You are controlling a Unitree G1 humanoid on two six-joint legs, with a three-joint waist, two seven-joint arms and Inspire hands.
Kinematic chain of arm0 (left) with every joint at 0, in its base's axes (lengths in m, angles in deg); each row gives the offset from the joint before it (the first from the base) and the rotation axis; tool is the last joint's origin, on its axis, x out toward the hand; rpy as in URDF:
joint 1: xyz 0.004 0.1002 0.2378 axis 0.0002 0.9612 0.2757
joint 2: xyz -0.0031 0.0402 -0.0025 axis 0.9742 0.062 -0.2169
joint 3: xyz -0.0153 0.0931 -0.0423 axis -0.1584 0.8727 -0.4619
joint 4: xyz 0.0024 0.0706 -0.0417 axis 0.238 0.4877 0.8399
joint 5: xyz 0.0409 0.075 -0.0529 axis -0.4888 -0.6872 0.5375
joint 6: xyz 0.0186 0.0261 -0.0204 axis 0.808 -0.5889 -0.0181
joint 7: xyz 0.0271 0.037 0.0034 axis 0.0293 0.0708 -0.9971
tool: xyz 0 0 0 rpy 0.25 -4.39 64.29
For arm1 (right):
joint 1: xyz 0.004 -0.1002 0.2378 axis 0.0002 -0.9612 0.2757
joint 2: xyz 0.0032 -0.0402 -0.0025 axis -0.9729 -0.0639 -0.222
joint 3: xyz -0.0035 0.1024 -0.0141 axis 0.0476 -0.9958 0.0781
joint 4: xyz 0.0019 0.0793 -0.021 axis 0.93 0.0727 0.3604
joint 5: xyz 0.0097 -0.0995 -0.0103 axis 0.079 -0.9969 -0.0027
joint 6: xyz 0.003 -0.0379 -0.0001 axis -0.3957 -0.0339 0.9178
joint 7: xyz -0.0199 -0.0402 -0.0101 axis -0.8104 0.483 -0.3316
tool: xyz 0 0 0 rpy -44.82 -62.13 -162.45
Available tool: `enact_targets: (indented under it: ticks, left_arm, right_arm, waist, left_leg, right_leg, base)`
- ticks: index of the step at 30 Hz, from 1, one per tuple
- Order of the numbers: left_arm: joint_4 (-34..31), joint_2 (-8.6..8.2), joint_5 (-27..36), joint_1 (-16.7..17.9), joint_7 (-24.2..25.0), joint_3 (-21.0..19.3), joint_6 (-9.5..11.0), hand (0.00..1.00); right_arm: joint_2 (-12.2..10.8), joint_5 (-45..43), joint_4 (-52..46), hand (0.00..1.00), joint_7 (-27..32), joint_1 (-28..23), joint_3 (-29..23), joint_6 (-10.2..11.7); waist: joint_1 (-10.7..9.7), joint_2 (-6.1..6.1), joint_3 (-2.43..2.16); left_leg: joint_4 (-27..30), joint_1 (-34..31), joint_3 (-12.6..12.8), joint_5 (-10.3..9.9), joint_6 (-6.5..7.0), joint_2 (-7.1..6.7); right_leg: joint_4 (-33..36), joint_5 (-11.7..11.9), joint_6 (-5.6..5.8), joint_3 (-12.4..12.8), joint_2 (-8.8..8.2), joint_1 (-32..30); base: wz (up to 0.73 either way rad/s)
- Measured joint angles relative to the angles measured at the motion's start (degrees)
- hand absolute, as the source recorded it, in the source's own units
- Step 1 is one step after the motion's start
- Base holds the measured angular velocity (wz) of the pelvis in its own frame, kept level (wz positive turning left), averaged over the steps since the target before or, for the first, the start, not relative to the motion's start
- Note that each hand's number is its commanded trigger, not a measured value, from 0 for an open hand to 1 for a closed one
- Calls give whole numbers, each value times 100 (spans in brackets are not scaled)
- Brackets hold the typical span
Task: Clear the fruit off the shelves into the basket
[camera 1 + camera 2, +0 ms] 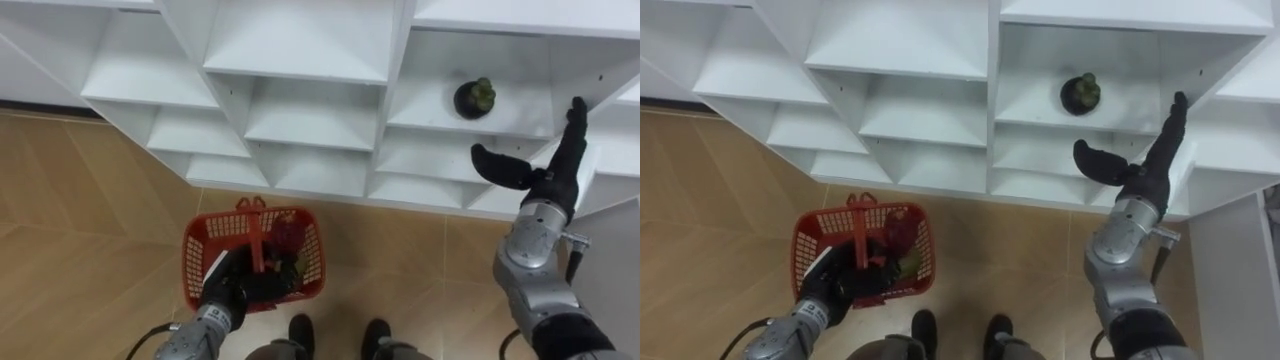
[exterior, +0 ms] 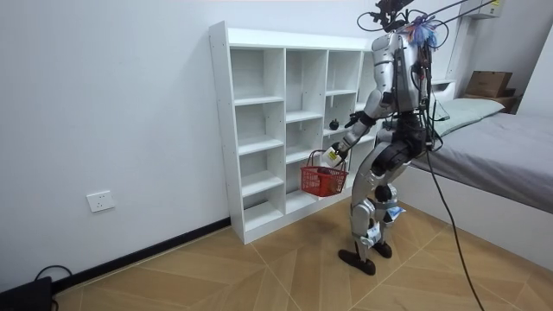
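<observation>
**Open right hand beside the last fruit on the shelf**

The robot stands close before the white shelf unit (image 1: 300,45), feet on the wooden floor (image 1: 80,200). A dark round fruit (image 1: 474,97) with a green top lies on a shelf board (image 1: 430,120) in an upper compartment on the robot's right side. The right hand (image 1: 558,170) is raised next to that compartment. Its fingers are straight and its thumb is spread wide, so it holds nothing. It is near the fruit but does not touch it, and its fingertips reach up along the upright panel to the fruit's right.

Lower down, the left hand (image 1: 232,285) has its fingers curled round the handle of a red basket (image 1: 190,262), which hangs above the floor. The basket holds a dark red fruit (image 1: 287,235) and some other pieces that are hard to make out.

The fruit on the shelf looks small, light and firm, with a smooth skin that may slip or roll on the board. A grip round its middle seems best, with the thumb on one side and the fingers opposite. The pressure should be gentle enough not to bruise it or nudge it deeper into the compartment.
</observation>
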Motion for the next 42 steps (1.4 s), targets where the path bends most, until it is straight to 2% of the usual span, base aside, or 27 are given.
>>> enact_targets:
  ticks: [4, 11, 16, 22, 30, 32, 33, 35, 37, 42]
  left_arm:
    - [0, -56, 0, -31, 0, 0, 0, 100]
    - [-3, -170, -15, -58, 0, -8, 1, 100]
    - [-32, -168, -16, -35, 1, -5, 1, 100]
    - [-38, -169, -4, -28, 4, -4, 1, 100]
    - [-35, -167, -8, 48, 4, -8, 1, 100]
    - [-35, -168, -24, 65, 4, -35, 1, 100]
    - [-37, -175, -24, 75, 4, -40, 1, 100]
    - [-45, -191, -61, 189, 4, -47, 2, 100]
    - [-53, -188, -58, 268, 4, -48, 2, 100]
    - [-52, -188, -11, 299, 2, -46, 10, 100]
  right_arm:
    - [-145, 48, -138, 0, 35, -1, 2, 0]
    - [-209, 42, -248, 0, 29, -9, 4, 16]
    - [-213, -45, -431, 0, -223, -55, 249, 86]
    - [-218, -88, -725, 0, -379, -120, 748, 315]
    - [-226, -75, -750, 0, -405, -262, 722, 329]
    - [-300, -82, -928, 0, -485, -370, 638, 329]
    - [-317, -87, -1004, 0, -508, -425, 628, 338]
    - [-425, -114, -1119, 0, -575, -711, 636, 421]
    - [-495, -165, -1140, 0, -590, -920, 702, 440]
    - [-571, -250, -1138, 0, -503, -1197, 719, 441]
  waist:
    - [0, 2, -1]
    - [-3, 45, -13]
    - [0, 58, -21]
    - [5, 71, -30]
    - [-20, 61, -41]
    - [-35, 63, -43]
    - [-36, 64, -47]
    - [-74, 66, -136]
    - [-121, 69, -154]
    - [-148, 70, -153]
  left_leg:
    - [0, 1, 51, -15, -26, 46]
    - [1, -4, 101, -10, -42, 73]
    - [4, -1, 105, -10, -43, 75]
    - [1, 70, 82, -10, -42, 60]
    - [2, 173, 84, -11, -40, 56]
    - [17, 169, 85, -11, -40, 66]
    - [17, 170, 84, -11, -40, 68]
    - [0, 174, 62, -11, -42, 78]
    - [-33, 209, 81, -11, -42, 91]
    - [-26, 185, 126, -12, -40, 115]
  right_leg:
    - [-2, 8, -25, 38, 42, -14]
    - [6, 16, -45, 85, 66, -49]
    - [6, 17, -47, 85, 66, -47]
    - [-4, 15, -42, 78, 59, 28]
    - [5, 14, -35, 71, 47, 129]
    - [6, 20, -44, 66, 50, 131]
    - [1, 21, -44, 59, 50, 137]
    - [-55, 23, -44, 16, 61, 181]
    - [-94, 29, -42, -7, 68, 238]
    - [-99, 34, -42, -7, 73, 223]
  base:
    - [-7]
    - [-3]
    - [0]
    - [0]
    - [0]
    - [0]
    - [0]
    - [8]
    - [5]
    - [0]
